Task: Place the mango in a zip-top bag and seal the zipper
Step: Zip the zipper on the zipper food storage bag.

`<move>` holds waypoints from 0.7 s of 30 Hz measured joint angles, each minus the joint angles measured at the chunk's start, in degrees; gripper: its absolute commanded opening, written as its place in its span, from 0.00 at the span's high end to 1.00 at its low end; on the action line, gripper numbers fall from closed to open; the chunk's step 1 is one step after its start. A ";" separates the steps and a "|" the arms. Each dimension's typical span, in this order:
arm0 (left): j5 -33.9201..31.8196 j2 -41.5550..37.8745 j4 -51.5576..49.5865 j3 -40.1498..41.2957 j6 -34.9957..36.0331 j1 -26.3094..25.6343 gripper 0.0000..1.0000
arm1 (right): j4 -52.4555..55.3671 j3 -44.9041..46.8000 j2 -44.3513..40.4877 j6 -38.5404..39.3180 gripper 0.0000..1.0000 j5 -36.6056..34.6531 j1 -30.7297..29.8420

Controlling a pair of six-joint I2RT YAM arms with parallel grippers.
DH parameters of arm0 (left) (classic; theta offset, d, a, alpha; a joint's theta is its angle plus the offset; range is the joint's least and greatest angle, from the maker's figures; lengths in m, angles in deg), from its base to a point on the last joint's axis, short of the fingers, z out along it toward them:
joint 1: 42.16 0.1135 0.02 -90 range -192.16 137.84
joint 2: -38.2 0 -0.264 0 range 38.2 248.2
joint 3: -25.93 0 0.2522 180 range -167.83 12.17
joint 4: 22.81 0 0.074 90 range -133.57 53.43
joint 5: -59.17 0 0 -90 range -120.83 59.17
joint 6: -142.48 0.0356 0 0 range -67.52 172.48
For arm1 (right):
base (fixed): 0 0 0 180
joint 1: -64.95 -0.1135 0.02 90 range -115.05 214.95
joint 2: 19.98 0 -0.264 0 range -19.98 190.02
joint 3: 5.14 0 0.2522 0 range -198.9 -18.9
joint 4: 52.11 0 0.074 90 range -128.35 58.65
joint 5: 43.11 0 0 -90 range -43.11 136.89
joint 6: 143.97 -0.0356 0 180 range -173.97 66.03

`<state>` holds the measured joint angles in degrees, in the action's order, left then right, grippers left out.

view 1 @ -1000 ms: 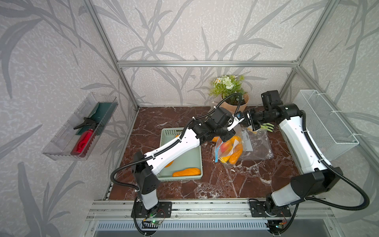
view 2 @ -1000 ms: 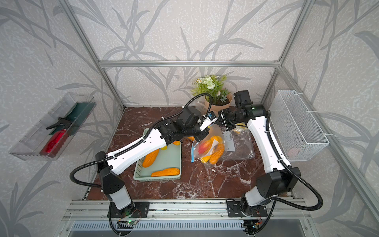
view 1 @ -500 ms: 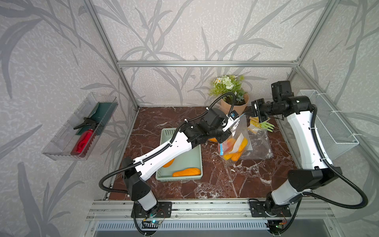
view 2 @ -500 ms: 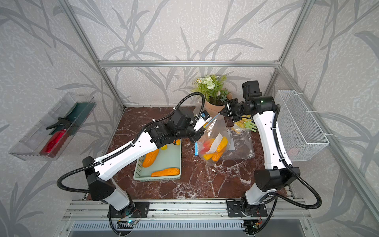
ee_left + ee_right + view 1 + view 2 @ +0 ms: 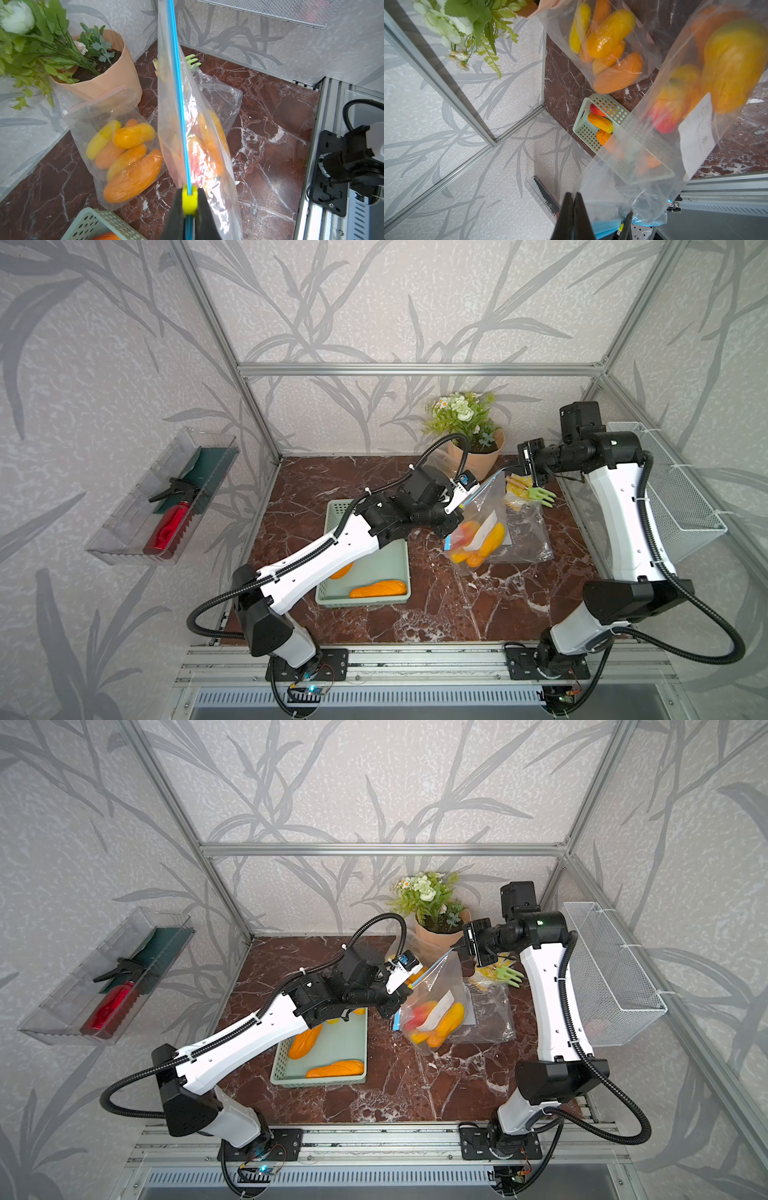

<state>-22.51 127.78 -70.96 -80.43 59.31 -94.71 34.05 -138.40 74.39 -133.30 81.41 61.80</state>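
1. Left gripper (image 5: 189, 199) is clamped tight on the zipper (image 5: 178, 99) — the blue strip runs taut.
2. Right gripper (image 5: 573, 197) is pinched closed on the bag (image 5: 484, 506) at its top corner.
3. The bag hangs between them, just beside the basket (image 5: 361, 600) — mango (image 5: 492, 536) inside.
4. Other mangoes (image 5: 377, 588) lie in the basket.

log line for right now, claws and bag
left claw: shut on zipper | right claw: shut on zipper | zip-top bag: held between claws, mangoes inside

Bright, even light is filling every view. Glare is whitening the crinkly transparent zip-top bag (image 5: 207, 158), blurring close up.
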 measured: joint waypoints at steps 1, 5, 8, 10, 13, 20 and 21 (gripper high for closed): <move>0.37 0.02 -0.33 -0.22 -0.26 0.00 0.96 | 0.00 -0.07 0.04 0.04 1.00 0.02 -0.02; 1.70 0.94 -2.56 -3.32 -1.60 0.00 0.98 | -0.17 -0.31 0.15 0.11 1.00 -0.39 -0.22; 2.75 2.05 -3.76 -5.18 -2.40 0.00 0.98 | -0.96 0.13 -0.02 -0.07 1.00 -0.79 0.09; 3.56 2.86 -4.57 -6.03 -2.69 0.00 0.99 | -0.96 0.13 0.00 -0.15 1.00 -0.85 0.39; 4.55 3.76 -6.27 -7.80 -2.84 0.00 0.99 | 0.46 -2.36 0.79 -0.15 1.00 -0.83 0.94; 6.21 3.87 -10.56 -13.62 -4.04 0.13 0.98 | 5.55 -16.81 5.73 0.37 1.00 -0.04 1.14; 6.58 3.91 -11.56 -14.29 -4.42 0.13 0.99 | 6.14 -17.88 6.08 0.55 1.00 -0.07 1.14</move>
<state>-15.94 131.69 -82.52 -94.73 54.89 -94.58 40.19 -156.28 80.47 -132.75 81.35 62.93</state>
